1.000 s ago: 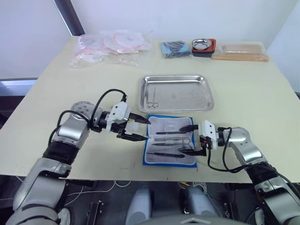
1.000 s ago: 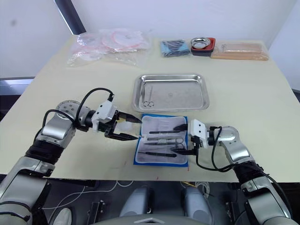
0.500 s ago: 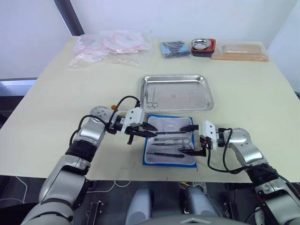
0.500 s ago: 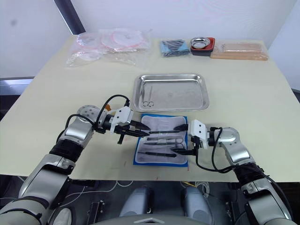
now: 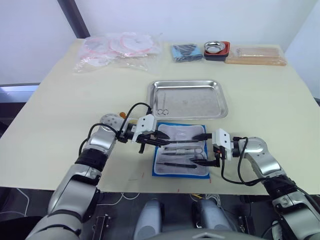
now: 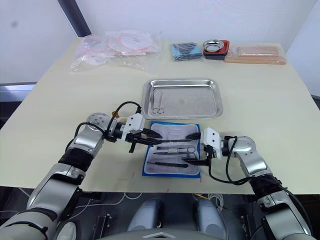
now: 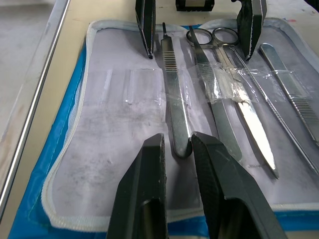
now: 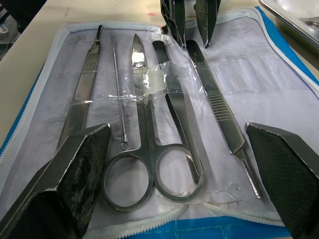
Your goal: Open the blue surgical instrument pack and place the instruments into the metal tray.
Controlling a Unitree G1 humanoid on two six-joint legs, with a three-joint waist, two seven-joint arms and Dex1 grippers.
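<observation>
While no writing can be read on anything, the blue surgical instrument pack lies unfolded near the desk's near edge, white lining up, blue border showing round it. Instruments lie side by side under clear pocket strips: scissors, forceps, a thin probe, a scalpel handle. The metal tray sits just beyond the pack, toward the desk's middle, with one small pair of scissors at its left end.

Left gripper is over the pack's left part, fingers drawn close with a narrow gap, the end of the scalpel handle between the tips; contact cannot be confirmed. Right gripper is at the pack's right edge, fingers spread wide, one on each side of the row of instruments, holding nothing.

Along the far edge: clear bags of pink-white tubing at the left corner, then a dark blue folded bundle, a small metal bowl on a red base, a tan flat package. Bare desk lies left and right of tray and pack.
</observation>
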